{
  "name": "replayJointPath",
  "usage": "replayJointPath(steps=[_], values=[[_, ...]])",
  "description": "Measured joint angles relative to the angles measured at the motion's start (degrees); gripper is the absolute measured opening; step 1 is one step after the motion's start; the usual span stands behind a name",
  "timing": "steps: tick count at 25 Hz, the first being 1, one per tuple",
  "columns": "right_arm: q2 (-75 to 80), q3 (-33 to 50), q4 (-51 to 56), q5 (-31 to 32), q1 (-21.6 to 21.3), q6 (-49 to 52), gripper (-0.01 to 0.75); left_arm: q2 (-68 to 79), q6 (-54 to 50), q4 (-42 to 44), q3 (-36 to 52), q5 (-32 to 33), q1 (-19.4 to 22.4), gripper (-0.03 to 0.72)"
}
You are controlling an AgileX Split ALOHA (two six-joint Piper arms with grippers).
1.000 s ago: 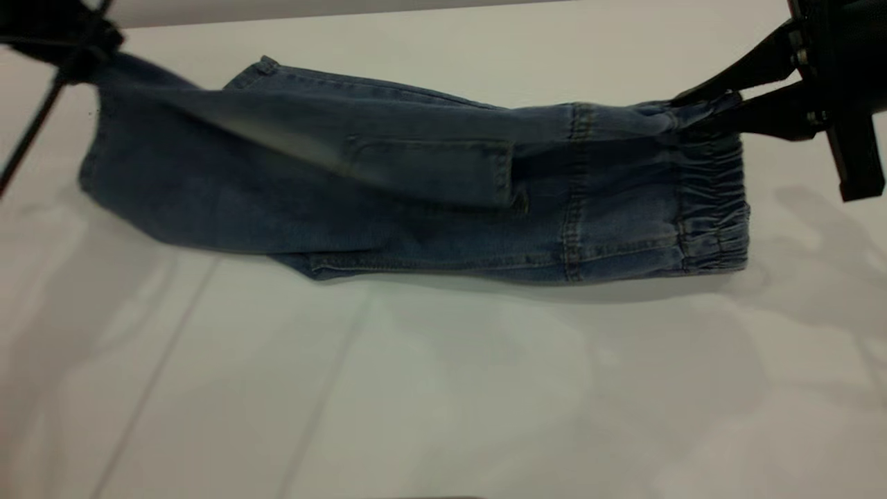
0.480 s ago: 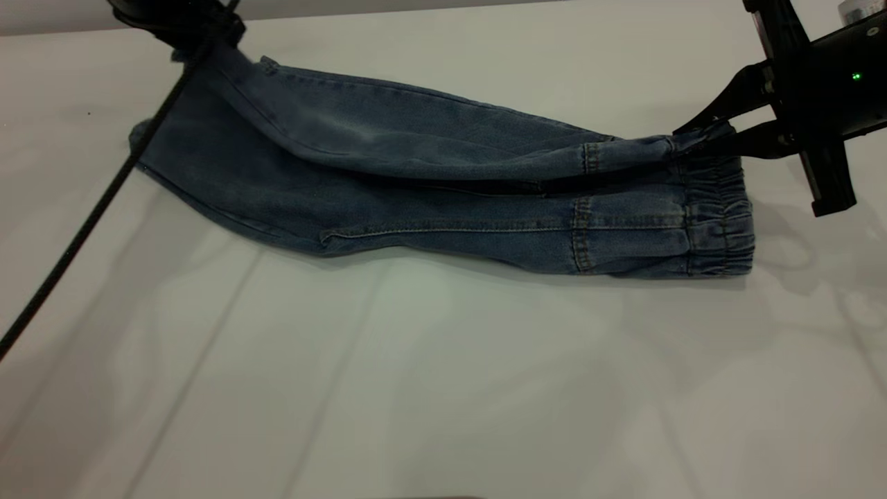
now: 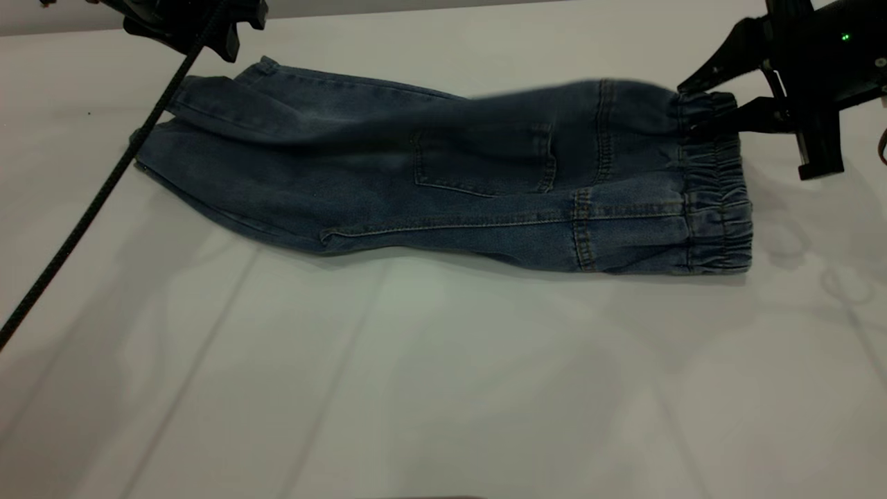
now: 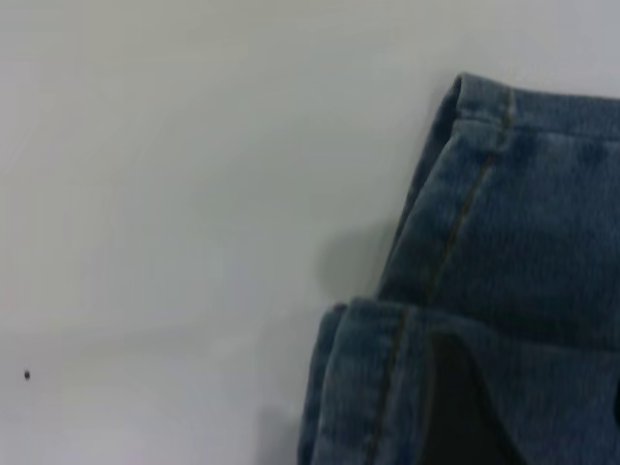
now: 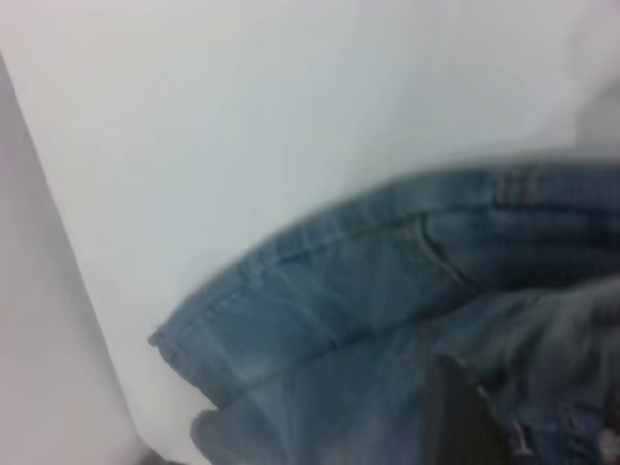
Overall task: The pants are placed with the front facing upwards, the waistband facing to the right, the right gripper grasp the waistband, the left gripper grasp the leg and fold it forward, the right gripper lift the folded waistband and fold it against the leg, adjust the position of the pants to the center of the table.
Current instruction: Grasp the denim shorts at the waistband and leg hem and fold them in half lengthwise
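2 hands: both sit at the far edge of the counter [image 3: 443, 388], 1 at each end of the pants [image 3: 388, 180].
Pants: lying flat on the counter, folded lengthwise so 1 leg covers the other, patch pocket [image 3: 485, 163] on top.
Long axis: runs left to right across the exterior view, leg hems [image 3: 173, 118] at the left end and the waistband [image 3: 717, 208] at the right end.
Right hand [image 3: 687, 107]: part open at the far corner of the waistband, with that corner lying between the 2 fingers; no pinch on the cloth is visible.
Left hand [image 3: 201, 28]: just beyond the leg hems at the far left corner, clear of the denim as far as can be seen; it is part open.
Nearer arm: the right hand is at the waistband, the left hand well apart from it along the whole length of the pants.
Coming move: judged to be the second fold, so the waistband must travel from the right, along the long axis, toward the hems on the left.
Risk: a grip on only the far corner may lift 1 layer and skew the fold.
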Motion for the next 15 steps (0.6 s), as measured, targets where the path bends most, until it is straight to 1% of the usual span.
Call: replayJointPath(steps=[5,8,10,13,15], values=[[0.0,-0.3,0.1,-0.5,-0.2,-0.1,0.410,0.0,0.0,-0.1,0.0,3.7,-1.3,0.355],[0.0,-0.3,0.1,1.2,-0.2,-0.6,0.447,0.0,0.0,-0.1,0.0,5.0,-1.8,0.355],[0.0,-0.3,0.1,4.3,-0.2,-2.5,0.452,0.0,0.0,-0.1,0.0,5.7,-2.1,0.355],[0.0,-0.3,-0.3,11.8,-0.3,-8.1,0.454,0.0,0.5,-0.1,0.0,6.6,-2.7,0.355],[0.0,-0.3,-2.6,16.0,-0.3,-11.4,0.454,0.0,2.1,-0.1,0.0,7.2,-3.2,0.356]])
